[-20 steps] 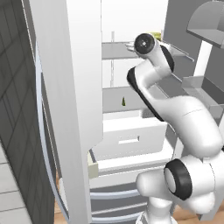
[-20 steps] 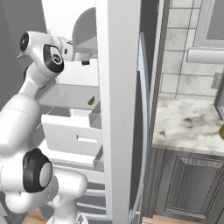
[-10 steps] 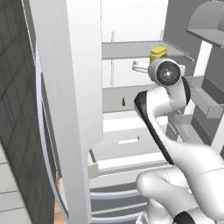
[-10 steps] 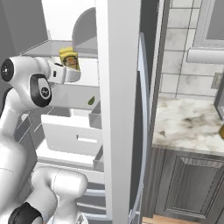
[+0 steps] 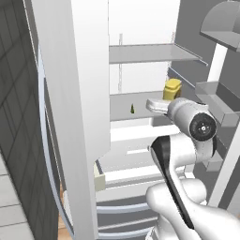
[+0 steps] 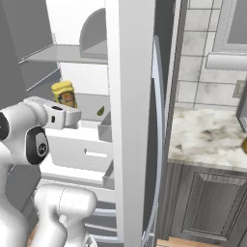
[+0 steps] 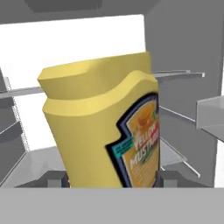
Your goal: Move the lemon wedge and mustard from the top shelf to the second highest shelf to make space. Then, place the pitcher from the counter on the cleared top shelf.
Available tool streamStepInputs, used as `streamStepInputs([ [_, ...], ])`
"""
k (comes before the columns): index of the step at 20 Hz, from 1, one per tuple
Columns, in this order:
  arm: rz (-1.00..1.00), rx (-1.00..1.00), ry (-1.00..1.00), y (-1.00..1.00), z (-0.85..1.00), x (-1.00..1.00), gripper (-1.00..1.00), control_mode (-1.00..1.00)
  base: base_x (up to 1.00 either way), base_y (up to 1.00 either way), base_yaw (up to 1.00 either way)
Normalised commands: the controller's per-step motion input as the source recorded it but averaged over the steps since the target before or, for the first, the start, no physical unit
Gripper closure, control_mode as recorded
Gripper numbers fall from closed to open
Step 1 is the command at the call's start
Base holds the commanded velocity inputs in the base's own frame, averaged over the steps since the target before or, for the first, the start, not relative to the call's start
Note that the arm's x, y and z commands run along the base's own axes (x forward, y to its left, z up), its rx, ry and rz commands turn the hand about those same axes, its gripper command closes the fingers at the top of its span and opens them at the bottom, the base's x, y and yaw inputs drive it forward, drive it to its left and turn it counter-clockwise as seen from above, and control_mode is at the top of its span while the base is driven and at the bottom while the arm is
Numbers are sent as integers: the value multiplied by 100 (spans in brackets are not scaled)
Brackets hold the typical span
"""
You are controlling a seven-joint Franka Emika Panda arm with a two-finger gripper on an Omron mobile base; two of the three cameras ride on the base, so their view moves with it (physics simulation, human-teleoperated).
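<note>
The tool (image 7: 111,178) has its fingers wide around the mustard (image 7: 105,127), gripping it just over the second highest shelf (image 5: 136,99) near the lemon wedge (image 5: 132,109); I'd lower it flat before letting go.

mustard (image 7: 100,127) yellow bottle, upright, slightly tilted, above second highest shelf (image 5: 136,99); lemon wedge (image 5: 132,109) on it; top shelf (image 5: 150,53) bare.

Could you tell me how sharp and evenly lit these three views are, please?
Hand view: the mustard looms large, its label slightly soft. Left base view: flat shadeless lighting, the lemon wedge tiny but crisp. Right base view: the counter veining soft, no glare.
</note>
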Motion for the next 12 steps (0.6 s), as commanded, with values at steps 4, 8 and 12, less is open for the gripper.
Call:
streamStepInputs([
  [4,4,0,-2,3,-38,-5,100,-100,0,0,0],
  [8,0,0,-2,0,-26,0,100,-100,0,0,0],
  [12,0,0,-2,0,-20,0,100,-100,0,0,0],
])
